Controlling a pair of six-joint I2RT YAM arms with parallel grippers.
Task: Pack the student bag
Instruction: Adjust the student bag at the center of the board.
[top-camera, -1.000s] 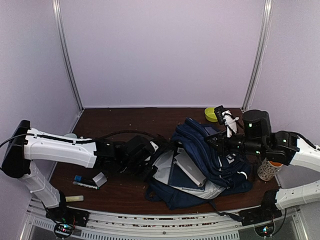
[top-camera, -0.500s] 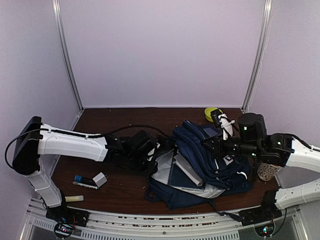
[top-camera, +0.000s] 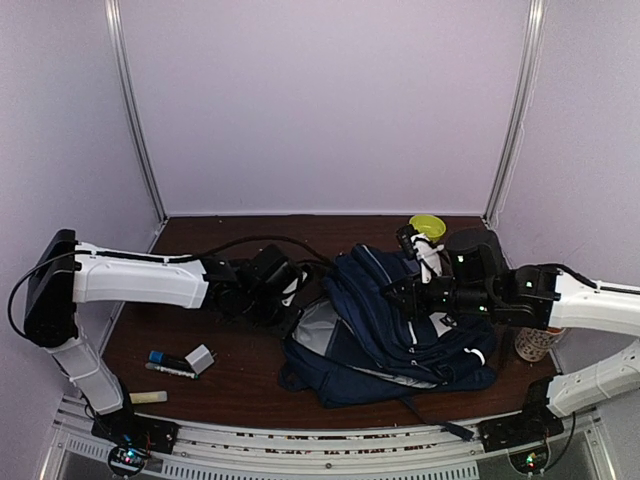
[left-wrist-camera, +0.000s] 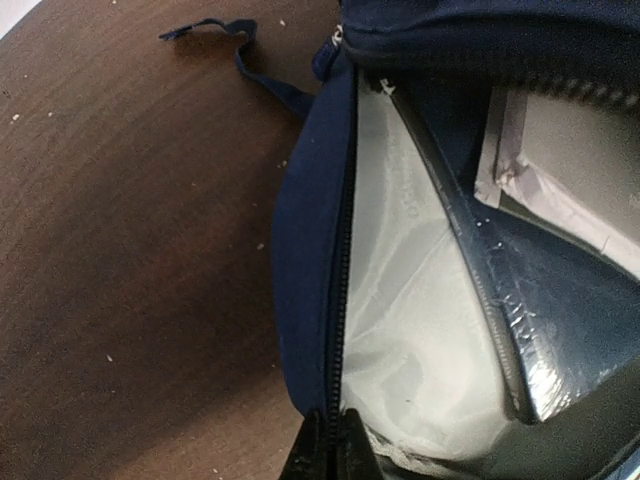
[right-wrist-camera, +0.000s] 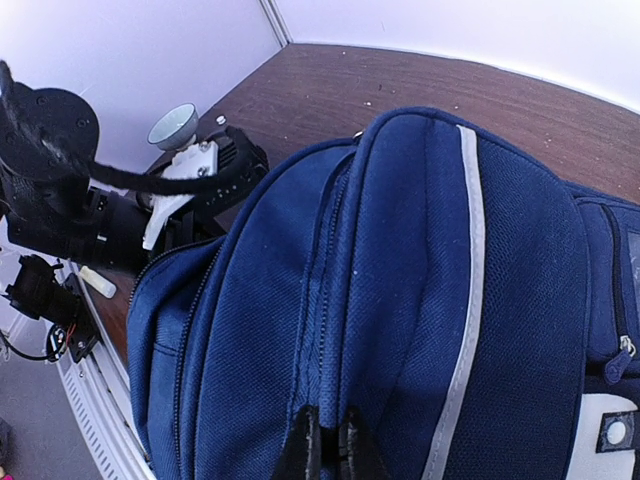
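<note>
The student bag (top-camera: 400, 335), navy with white stripe trim, lies at the table's centre-right, its top flap folded most of the way over the opening. My left gripper (top-camera: 298, 308) is at the bag's left edge. In the left wrist view it (left-wrist-camera: 331, 447) is shut on the zipper edge, with the grey lining (left-wrist-camera: 420, 330) and a dark book (left-wrist-camera: 565, 330) showing inside. My right gripper (top-camera: 402, 300) is on top of the bag. In the right wrist view it (right-wrist-camera: 330, 442) is shut on a fold of navy fabric next to the white stripe (right-wrist-camera: 466, 290).
A yellow-green bowl (top-camera: 428, 226) sits at the back right and a patterned cup (top-camera: 536, 345) stands by the right arm. A marker (top-camera: 166, 360), a small grey block (top-camera: 200, 358) and a white stick (top-camera: 148, 397) lie at the front left.
My left gripper has shut on the bag's zipper edge. The right arm has moved left with the flap, which now covers most of the books and lining.
</note>
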